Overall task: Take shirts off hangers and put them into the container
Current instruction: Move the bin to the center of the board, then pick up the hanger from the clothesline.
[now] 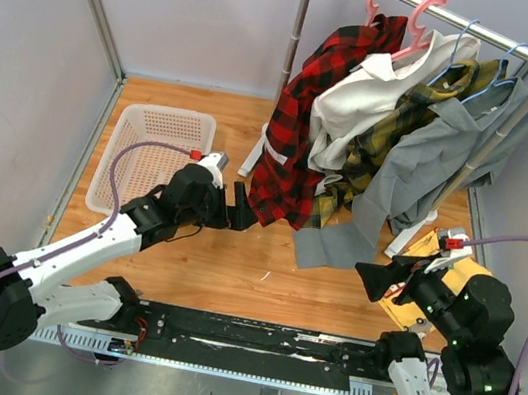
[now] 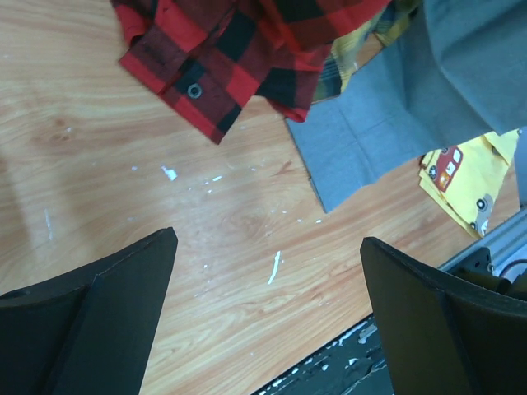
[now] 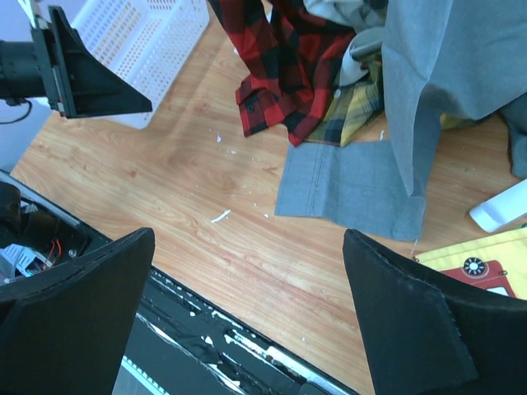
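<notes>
Four shirts hang bunched together on a white clothes rail (image 1: 475,28) in the upper right of the top view. From left to right they are the red-and-black plaid shirt (image 1: 304,128), the white shirt (image 1: 367,98), the yellow-and-green plaid shirt (image 1: 383,141) and the grey shirt (image 1: 428,159). All four are on their hangers: the pink hangers (image 1: 428,17) carry the two on the left and the light-blue hangers (image 1: 458,53) the two on the right. The lower hems and sleeves drape down onto the wooden tabletop (image 1: 233,263).

The white mesh laundry basket (image 1: 172,113) sits at the left of the frame, well apart from the rail, with no shirt in it.

The left claw (image 1: 245,208) is released, its jaws spread wide and holding nothing. It hovers just beside the lower edge of the red plaid shirt, between that shirt and the basket. In the left wrist view, a buttoned red plaid cuff (image 2: 193,90) lies on the wood above the open fingers.

The right claw (image 1: 372,277) is also released and empty. It sits near the grey hem at the lower right, partly over a yellow cloth with small patches (image 1: 480,269). In the right wrist view, a flat grey panel (image 3: 346,177) lies on the tabletop just beyond the spread fingers.
</notes>
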`<state>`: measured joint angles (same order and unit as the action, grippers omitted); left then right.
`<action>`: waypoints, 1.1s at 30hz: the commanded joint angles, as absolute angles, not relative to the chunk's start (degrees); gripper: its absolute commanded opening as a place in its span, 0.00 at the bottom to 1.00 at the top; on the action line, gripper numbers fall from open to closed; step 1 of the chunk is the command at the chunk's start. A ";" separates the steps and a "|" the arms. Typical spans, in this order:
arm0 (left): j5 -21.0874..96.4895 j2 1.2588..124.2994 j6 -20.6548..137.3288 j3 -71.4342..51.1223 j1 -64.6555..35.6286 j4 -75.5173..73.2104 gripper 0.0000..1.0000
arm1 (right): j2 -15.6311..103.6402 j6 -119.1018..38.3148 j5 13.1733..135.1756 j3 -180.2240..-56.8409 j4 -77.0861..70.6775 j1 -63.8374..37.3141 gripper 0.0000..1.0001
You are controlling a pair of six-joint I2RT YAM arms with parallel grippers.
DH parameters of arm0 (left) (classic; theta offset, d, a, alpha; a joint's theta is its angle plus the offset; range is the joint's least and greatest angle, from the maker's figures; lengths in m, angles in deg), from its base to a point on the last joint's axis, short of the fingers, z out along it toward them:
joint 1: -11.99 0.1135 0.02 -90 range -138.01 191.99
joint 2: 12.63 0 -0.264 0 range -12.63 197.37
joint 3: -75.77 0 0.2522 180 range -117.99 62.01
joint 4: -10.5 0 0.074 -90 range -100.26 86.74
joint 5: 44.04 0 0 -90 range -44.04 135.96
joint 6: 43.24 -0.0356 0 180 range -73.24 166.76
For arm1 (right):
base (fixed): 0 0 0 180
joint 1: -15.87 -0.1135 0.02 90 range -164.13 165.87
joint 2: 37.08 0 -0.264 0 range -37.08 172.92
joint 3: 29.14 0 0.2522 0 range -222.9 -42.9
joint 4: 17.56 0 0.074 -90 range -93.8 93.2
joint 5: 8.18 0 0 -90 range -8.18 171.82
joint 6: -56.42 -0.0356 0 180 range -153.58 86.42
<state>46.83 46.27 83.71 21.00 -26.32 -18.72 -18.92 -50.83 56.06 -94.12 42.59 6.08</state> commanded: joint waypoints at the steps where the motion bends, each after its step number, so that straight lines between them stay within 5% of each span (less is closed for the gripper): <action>1: 43.92 48.79 81.30 19.16 -25.83 -13.36 1.00 | -20.51 -51.83 58.67 -97.64 41.81 7.25 0.98; 11: 54.39 54.72 84.42 18.61 -16.20 -23.75 1.00 | -21.60 -50.69 61.75 -101.11 45.15 7.25 0.98; 22: 33.62 42.46 76.16 21.86 -11.13 -16.86 1.00 | -13.41 -48.39 83.40 -110.74 49.09 7.25 0.98; 27: 32.03 38.51 76.26 21.62 -11.08 -18.01 1.00 | -7.53 -49.08 94.07 -115.08 48.02 7.25 0.98; 33: 35.05 33.57 75.54 20.23 -11.12 -20.81 1.00 | 2.43 -54.76 92.44 -120.37 42.24 7.32 0.97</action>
<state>34.56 36.47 77.24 21.33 -11.02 -19.70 -2.51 -50.38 89.96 -116.85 46.90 6.08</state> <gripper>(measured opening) 0.994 0.990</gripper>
